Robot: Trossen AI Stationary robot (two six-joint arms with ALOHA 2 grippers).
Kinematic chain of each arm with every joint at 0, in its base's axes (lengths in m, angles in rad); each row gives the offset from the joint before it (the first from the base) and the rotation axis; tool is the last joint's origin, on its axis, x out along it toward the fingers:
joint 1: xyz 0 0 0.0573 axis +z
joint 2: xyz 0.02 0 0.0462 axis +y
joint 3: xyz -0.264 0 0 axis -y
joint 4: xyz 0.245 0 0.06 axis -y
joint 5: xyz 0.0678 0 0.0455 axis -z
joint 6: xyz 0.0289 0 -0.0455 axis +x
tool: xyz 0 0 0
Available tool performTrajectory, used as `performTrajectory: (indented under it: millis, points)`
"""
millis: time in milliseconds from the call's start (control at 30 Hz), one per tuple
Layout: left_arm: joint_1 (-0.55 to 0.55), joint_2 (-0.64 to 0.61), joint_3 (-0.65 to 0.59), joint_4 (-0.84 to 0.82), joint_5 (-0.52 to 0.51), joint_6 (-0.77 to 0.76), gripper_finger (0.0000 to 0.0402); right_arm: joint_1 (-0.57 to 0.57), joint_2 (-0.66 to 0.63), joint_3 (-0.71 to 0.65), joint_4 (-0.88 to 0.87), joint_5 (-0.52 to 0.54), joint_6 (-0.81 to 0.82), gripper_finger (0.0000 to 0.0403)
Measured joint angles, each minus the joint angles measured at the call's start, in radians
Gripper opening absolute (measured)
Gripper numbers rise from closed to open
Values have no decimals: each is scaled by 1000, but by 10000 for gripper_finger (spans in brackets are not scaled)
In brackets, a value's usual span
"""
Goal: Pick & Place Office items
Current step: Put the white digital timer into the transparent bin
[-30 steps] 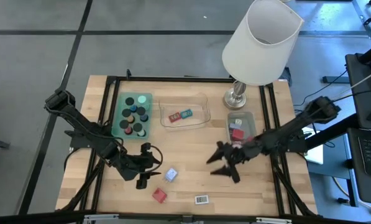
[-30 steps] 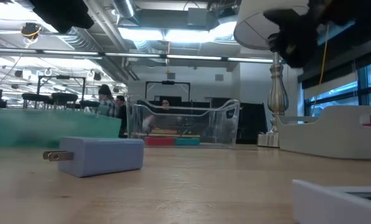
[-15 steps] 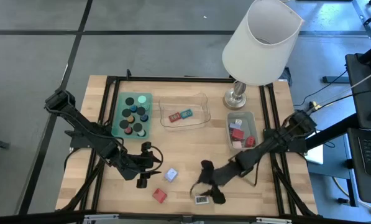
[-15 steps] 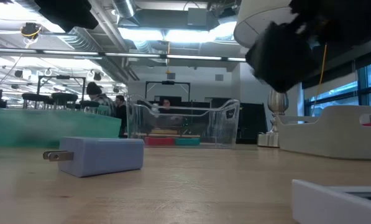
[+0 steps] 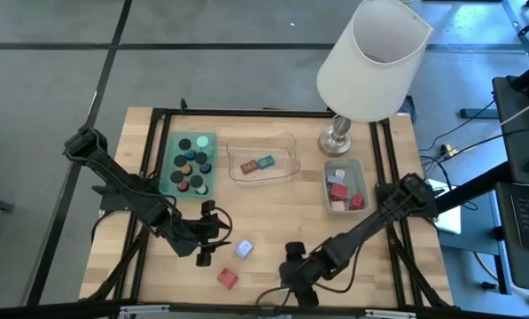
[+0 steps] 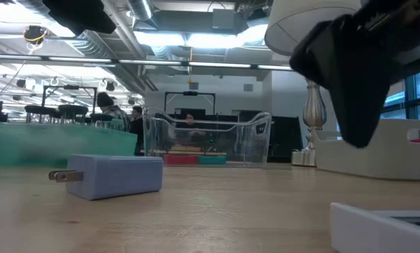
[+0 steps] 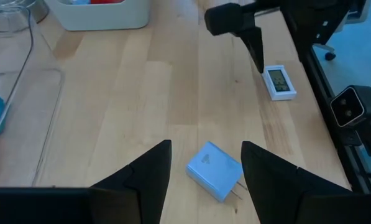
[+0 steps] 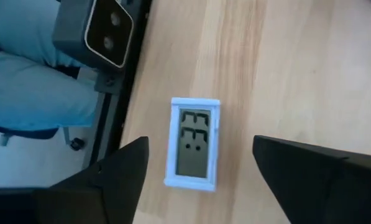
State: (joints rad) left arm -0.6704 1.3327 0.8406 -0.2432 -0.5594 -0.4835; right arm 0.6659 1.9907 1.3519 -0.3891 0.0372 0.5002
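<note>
The right gripper point(image 8: 194, 168), swung over from the grey tray point(image 5: 358, 170), is being lowered, fingers spread, around the small white rectangular digital display point(image 8: 194, 142); a pick is being prepared.

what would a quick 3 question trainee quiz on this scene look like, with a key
1. True or false: the right gripper hangs open over the small white display unit near the table's front edge.
2. Which item lies just ahead of the left gripper? A) the blue plug adapter B) a green disc C) a stapler
3. Fill in: the clear tray holds a red and a ____ piece.

Key: 1 true; 2 A; 3 blue
</note>
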Motion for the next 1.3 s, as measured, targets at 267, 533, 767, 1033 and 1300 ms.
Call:
performTrajectory:
  millis: [267,533,767,1033,1300]
  points:
    - [0,0,0,0,1,0,189,25,48,15,15,31,8,339]
    - [0,0,0,0,2,0,190,66,105,15,15,116,-89,336]
    - [0,0,0,2,63,0,191,92,111,16,17,257,-184,298]
    - [0,0,0,3,113,0,191,84,112,15,14,187,-25,228]
    - [0,0,0,4,113,-1,189,72,112,15,16,184,112,150]
